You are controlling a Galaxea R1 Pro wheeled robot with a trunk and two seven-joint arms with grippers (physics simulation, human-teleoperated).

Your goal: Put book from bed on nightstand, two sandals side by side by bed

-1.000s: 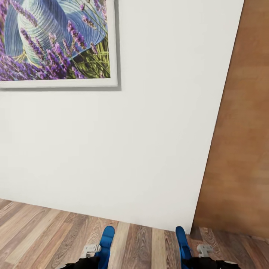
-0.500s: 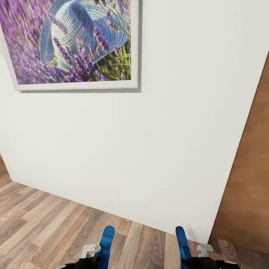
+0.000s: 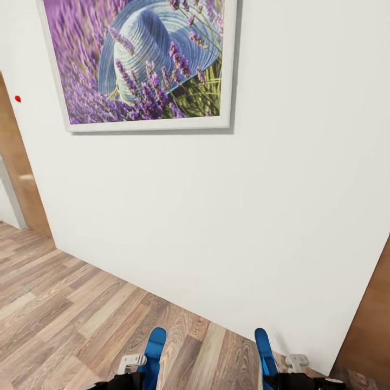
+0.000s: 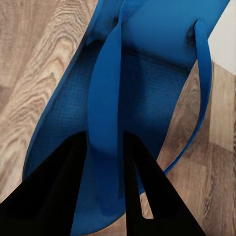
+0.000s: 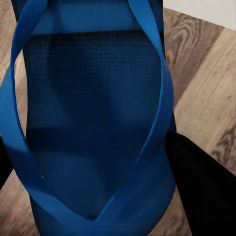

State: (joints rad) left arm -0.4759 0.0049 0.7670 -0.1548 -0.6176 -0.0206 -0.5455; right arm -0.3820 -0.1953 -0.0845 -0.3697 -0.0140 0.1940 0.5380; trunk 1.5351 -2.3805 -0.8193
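Ahead of me stands a white wall (image 3: pixel 216 206) with a framed lavender picture (image 3: pixel 146 62) (a straw hat among the flowers) above the wood-plank floor (image 3: pixel 70 319). My left gripper (image 4: pixel 105 162) is clamped on the strap of one blue sandal (image 4: pixel 142 93); my right gripper (image 5: pixel 98 162) holds the other sandal (image 5: pixel 93 128) between its dark fingers (image 5: pixel 201 182), both carried low over the floor.

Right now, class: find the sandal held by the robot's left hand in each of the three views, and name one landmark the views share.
Head view: the left sandal pokes up at the bottom edge, left of centre.
Left wrist view: the left sandal is large, its strap between the dark fingers.
Right wrist view: not this one; the other sandal is here.
Shared landmark: the wood-plank floor.
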